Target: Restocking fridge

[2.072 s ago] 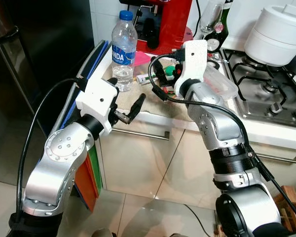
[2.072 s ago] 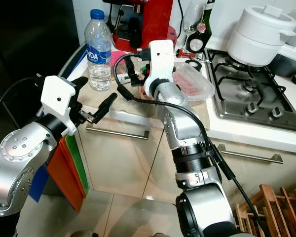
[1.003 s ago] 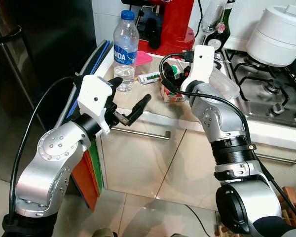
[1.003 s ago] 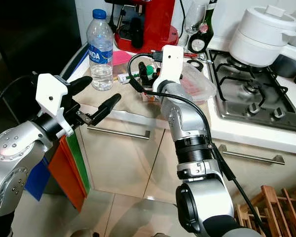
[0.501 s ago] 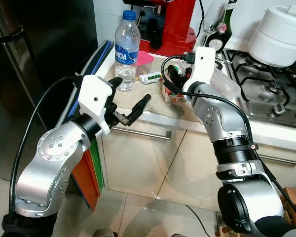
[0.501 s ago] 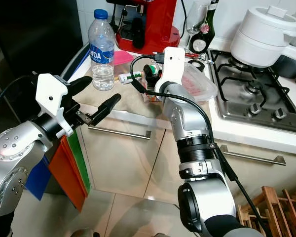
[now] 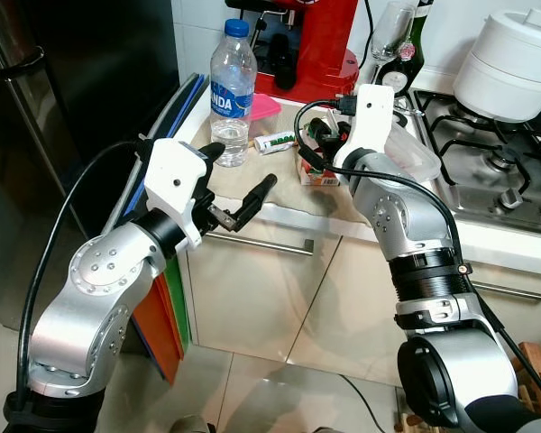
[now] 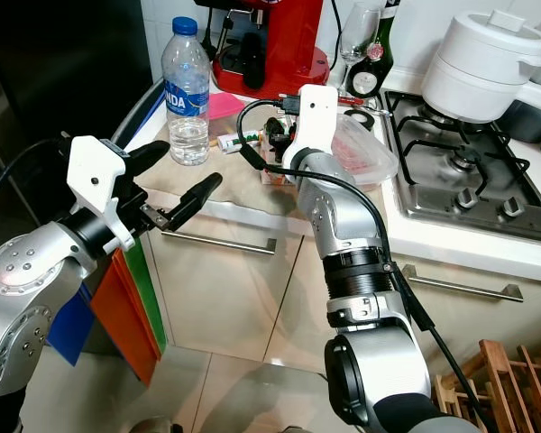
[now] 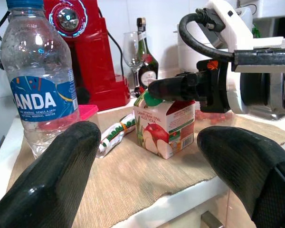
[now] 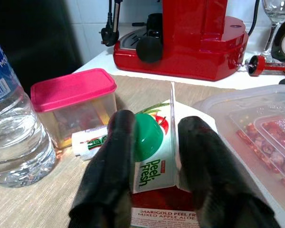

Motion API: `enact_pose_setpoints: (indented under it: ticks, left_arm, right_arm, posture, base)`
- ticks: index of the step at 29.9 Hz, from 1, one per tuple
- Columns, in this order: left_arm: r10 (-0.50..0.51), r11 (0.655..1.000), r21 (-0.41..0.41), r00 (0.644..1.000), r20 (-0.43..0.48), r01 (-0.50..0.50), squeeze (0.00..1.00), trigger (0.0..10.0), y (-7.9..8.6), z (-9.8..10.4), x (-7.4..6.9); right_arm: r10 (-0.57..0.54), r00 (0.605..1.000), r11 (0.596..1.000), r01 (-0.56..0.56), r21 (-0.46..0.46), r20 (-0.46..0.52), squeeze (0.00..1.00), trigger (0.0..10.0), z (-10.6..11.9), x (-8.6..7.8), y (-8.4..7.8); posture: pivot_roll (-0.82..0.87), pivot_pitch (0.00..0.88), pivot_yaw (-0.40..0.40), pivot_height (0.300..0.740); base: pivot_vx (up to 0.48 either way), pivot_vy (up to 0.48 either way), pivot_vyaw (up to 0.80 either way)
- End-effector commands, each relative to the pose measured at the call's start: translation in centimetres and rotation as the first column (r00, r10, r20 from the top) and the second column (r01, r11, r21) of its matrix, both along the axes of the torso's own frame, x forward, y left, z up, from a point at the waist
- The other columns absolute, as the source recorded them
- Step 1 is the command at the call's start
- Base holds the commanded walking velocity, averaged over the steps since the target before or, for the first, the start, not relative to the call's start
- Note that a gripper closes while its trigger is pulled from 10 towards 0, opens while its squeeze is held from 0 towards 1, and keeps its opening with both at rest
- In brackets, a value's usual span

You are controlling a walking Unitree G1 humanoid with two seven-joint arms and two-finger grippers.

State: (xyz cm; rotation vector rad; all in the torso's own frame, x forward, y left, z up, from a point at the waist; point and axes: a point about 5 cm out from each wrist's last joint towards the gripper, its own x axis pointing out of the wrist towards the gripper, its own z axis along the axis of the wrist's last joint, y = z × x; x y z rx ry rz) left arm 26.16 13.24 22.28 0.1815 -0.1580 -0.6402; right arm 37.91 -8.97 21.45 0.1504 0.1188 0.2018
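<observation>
Kitchen surface (image 7: 279, 194) with beige mat, beside a dark fridge (image 7: 81, 81) at left, door shut.

Items on the surface:
- juice carton (image 9: 164, 127), green cap, mid-mat, upright.
- water bottle (image 7: 230, 86), far left.
- pink-lidded tub (image 10: 73, 107), just behind the bottle.
- small tube (image 7: 275, 141), lying between bottle and carton.
- clear tray of red fruit seeds, right of the carton.
- red coffee machine (image 7: 311, 41), far edge.
- hob (image 7: 487, 171) with white pot (image 7: 509, 63), right.

Right gripper (image 10: 154, 142): jaws narrow, straddling the carton's top at the cap; full contact cannot be told.
Left gripper (image 7: 234, 185): jaws wide, empty, near the surface's front edge.

Progress, judged: early. Carton not yet lifted; nothing in the fridge so far as seen; all items remain to be stowed.
</observation>
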Motion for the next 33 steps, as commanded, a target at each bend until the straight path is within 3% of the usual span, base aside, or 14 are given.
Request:
enact_pose_setpoints:
  ticks: [1,13,17,33]
  left_arm:
    - [-0.009,1.000,0.016,1.000,0.001,0.009,0.00,10.0,-0.3,0.0,-0.2]
    - [0.029,1.000,0.009,1.000,0.003,-0.029,0.00,10.0,0.0,-0.1,-0.2]
    - [0.036,0.999,0.004,0.999,0.006,-0.036,0.00,10.0,-0.1,-0.1,-0.1]
    - [0.109,0.994,-0.015,0.994,0.025,-0.109,0.00,10.0,0.4,0.3,0.4]
  right_arm:
    - [-0.014,0.999,1.000,0.014,0.000,-0.038,0.00,0.0,-0.9,-0.3,-0.4]
    - [0.022,0.999,1.000,-0.022,0.021,-0.030,0.00,0.0,-1.0,-0.9,0.3]
    - [0.076,0.996,0.993,-0.080,0.091,0.048,0.00,0.0,0.8,-1.6,0.9]
    - [0.063,0.980,0.991,-0.083,0.101,0.190,0.00,0.0,4.2,-2.6,0.2]
  posture:
    - [0.08,0.017,-0.057,0.740]
    - [0.08,0.023,-0.064,0.740]
    - [0.07,0.018,-0.067,0.740]
    - [0.07,0.025,-0.069,0.740]
  base:
    - [0.000,0.000,0.00]
    - [0.000,0.000,0.00]
    - [0.000,0.000,0.00]
    - [0.000,0.000,0.00]
